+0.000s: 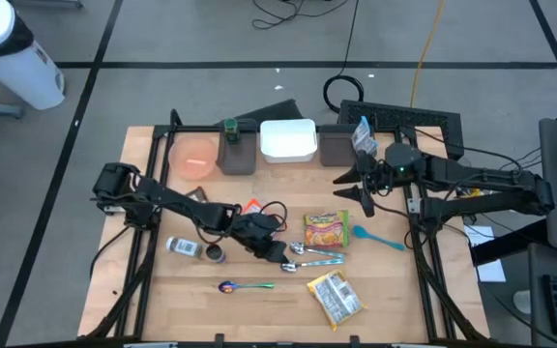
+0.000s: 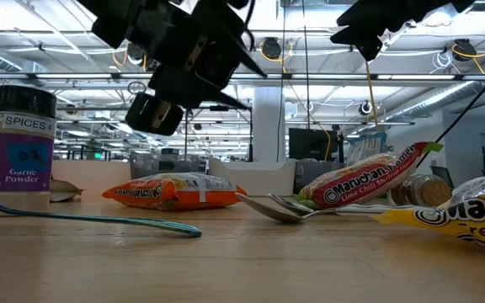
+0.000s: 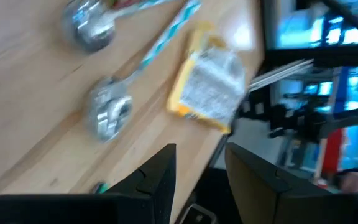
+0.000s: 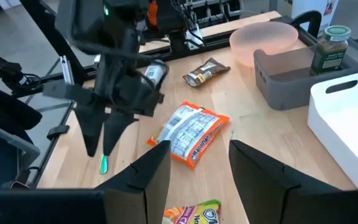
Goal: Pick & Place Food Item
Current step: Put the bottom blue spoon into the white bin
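Note:
My left gripper hovers open and empty above the table's middle, over two metal spoons. A yellow ramen packet lies flat near the front edge. A lime-chili ramen packet lies flat in the middle, and an orange ramen packet lies flat beside it. My right gripper is open and empty, raised to the right of the middle. It faces the packets and my left gripper.
At the far edge stand a pink bowl, a grey bin holding a spice jar, a white container and another grey bin. A teal spoon, a coloured spoon, a lying spice jar and a brown packet lie about.

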{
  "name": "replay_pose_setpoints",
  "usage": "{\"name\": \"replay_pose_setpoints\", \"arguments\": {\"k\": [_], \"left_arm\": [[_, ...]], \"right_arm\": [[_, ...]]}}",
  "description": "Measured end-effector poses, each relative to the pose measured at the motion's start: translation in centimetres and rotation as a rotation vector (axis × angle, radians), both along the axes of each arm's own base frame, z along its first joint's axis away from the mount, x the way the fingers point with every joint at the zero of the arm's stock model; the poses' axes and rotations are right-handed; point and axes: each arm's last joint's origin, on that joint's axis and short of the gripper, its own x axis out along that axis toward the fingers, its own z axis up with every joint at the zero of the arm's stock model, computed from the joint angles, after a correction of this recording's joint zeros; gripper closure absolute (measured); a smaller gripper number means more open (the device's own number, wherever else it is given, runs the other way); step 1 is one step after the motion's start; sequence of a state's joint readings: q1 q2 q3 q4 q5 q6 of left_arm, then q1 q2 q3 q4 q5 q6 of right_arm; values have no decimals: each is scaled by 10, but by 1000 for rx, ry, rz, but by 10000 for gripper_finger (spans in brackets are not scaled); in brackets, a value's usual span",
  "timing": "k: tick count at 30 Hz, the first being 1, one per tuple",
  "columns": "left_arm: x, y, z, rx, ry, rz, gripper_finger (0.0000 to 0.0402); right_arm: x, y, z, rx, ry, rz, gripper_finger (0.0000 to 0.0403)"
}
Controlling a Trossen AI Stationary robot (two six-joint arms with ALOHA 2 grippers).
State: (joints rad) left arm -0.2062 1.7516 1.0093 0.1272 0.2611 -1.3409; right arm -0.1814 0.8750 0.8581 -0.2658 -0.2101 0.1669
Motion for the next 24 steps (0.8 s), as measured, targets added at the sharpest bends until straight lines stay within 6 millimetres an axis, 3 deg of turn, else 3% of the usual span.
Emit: {"name": "replay_pose_setpoints", "arguments": {"k": [9, 15, 24], "left_arm": [[12, -8, -19, 7, 127, -26, 256], [4, -5, -27, 44, 241, 12, 256], [1, -4, -30, 77, 277, 8, 256]], "right_arm": [[0, 1, -2, 14, 15, 25, 248], [0, 4, -2, 16, 25, 41, 248], [0, 5, -3, 16, 31, 49, 248]]}}
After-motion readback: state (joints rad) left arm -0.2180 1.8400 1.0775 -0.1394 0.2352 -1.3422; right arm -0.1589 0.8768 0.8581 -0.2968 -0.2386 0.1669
